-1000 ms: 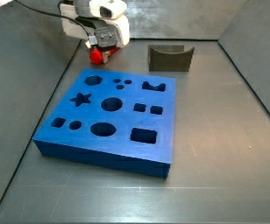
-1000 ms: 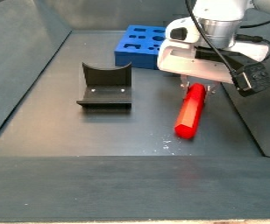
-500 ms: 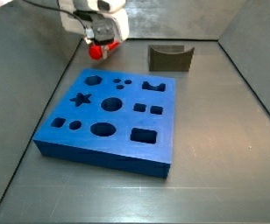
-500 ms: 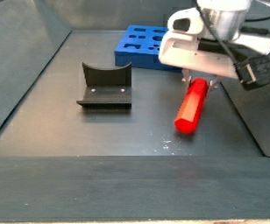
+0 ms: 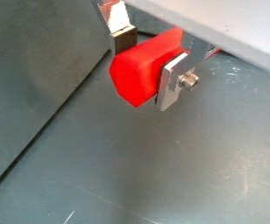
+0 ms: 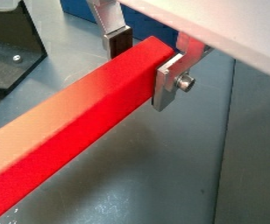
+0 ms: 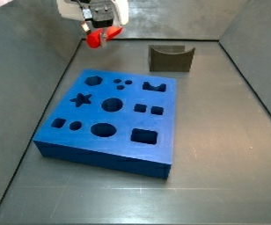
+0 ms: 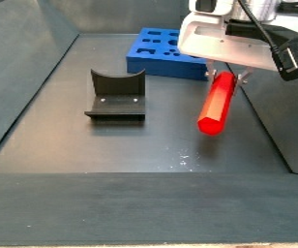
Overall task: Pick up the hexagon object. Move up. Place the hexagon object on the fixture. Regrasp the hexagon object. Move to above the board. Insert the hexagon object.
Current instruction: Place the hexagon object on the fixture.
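- Now my gripper [image 8: 224, 74] is up in the air, and its two fingers [image 6: 169, 80] squeeze one end of the red bar [image 8: 218, 105].
- The bar [image 6: 73, 129] hangs off the floor [image 8: 138, 145], tilted.
- The board [image 7: 111, 117] lies flat on the floor, well apart from the bar [image 7: 96, 36].
- The fixture [image 8: 115, 96] stands by itself, away from my gripper [image 7: 97, 31].

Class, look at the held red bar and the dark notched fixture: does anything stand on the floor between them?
Nothing visible does. The end effector holds the hexagon object off the floor; bare floor lies between it and the fixture. The board sits farther back.
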You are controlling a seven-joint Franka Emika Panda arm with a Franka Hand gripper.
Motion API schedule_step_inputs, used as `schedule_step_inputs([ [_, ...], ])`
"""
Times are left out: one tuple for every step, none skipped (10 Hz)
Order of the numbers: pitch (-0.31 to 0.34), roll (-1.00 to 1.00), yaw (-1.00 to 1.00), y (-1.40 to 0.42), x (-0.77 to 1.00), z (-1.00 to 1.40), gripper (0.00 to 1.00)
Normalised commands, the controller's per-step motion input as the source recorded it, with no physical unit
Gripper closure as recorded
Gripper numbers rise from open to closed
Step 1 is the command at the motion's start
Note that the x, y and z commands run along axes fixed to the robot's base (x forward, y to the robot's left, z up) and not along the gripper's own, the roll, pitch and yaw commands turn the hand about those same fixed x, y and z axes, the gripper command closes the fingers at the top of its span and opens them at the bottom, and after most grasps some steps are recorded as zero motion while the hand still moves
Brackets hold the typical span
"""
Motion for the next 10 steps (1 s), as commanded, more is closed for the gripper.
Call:
schedule_step_inputs([
  [-0.017,0.01,0.00,0.00,0.01,1.00,1.00],
  [0.017,0.02,0.00,0.00,-0.01,1.00,1.00],
  [0.034,0.03,0.00,0.00,-0.01,1.00,1.00],
  [0.047,0.05,-0.01,0.01,-0.02,1.00,1.00],
  [0.052,0.06,-0.02,0.01,-0.02,1.00,1.00],
  [0.056,0.08,-0.02,0.01,-0.03,1.00,1.00],
  [0.056,0.09,-0.02,0.01,-0.03,1.00,1.00],
  [0.059,0.11,0.00,0.02,-0.03,1.00,1.00],
  [0.061,0.11,0.00,0.02,-0.03,1.00,1.00],
  [0.066,0.11,0.01,0.01,-0.03,0.83,1.00],
])
